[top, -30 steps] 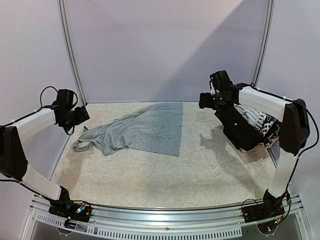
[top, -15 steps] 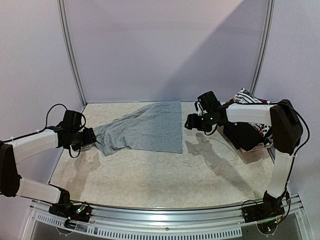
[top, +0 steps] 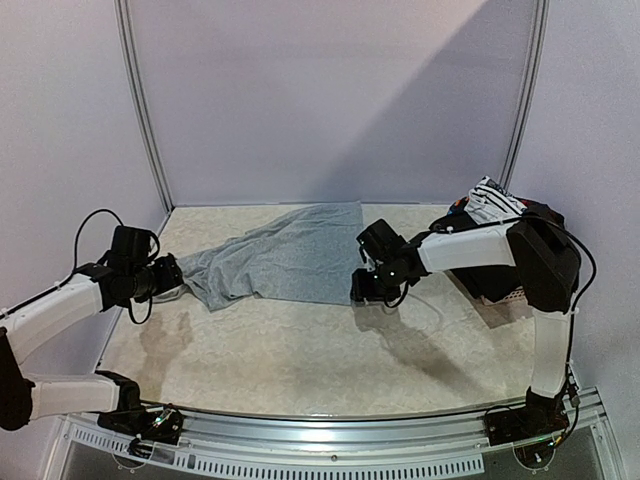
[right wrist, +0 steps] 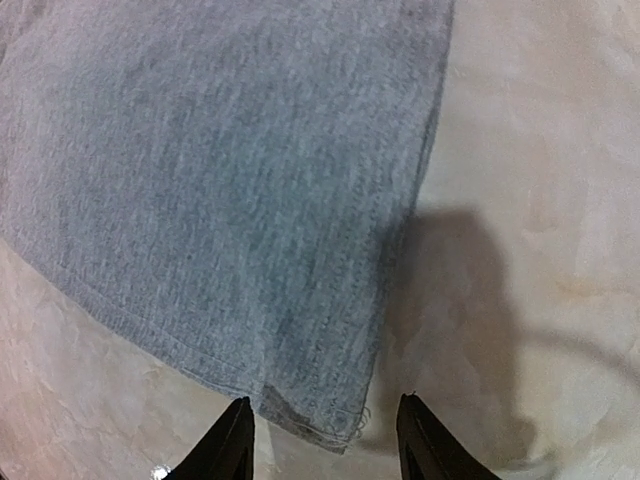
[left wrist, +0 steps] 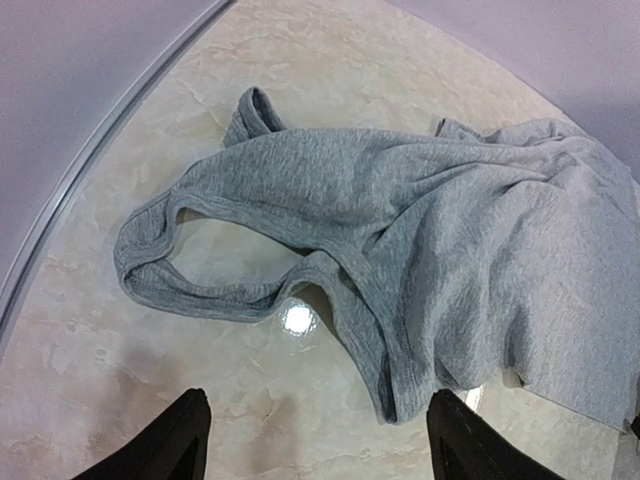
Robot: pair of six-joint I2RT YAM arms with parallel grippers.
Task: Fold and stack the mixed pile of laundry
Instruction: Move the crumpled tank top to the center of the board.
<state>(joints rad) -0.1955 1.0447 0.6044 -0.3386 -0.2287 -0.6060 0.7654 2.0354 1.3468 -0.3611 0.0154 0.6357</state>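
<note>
A light grey garment [top: 290, 262] lies spread on the table, its strap loops [left wrist: 160, 270] bunched at the left end. My left gripper [top: 170, 277] hovers low at that strap end. In the left wrist view it [left wrist: 318, 400] stands open over bare table, and the garment's [left wrist: 450, 230] hem fold comes close to the right finger. My right gripper [top: 362, 288] is at the garment's near right corner. In the right wrist view it [right wrist: 324, 400] is open, its fingers straddling the frayed corner [right wrist: 320, 420]. The mixed laundry pile [top: 492, 198] sits at the far right.
The pile, with a white black-striped piece on top and black cloth [top: 490, 272] below, fills a pink basket [top: 512, 296] at the table's right edge. Grey walls close off the back and sides. Metal rails [top: 140, 130] run up the corners.
Both arms came down to the grey garment. The left dropped to the strap end; the right swung left from the basket to the near right corner. Both sets of jaws narrowed, the right more.
</note>
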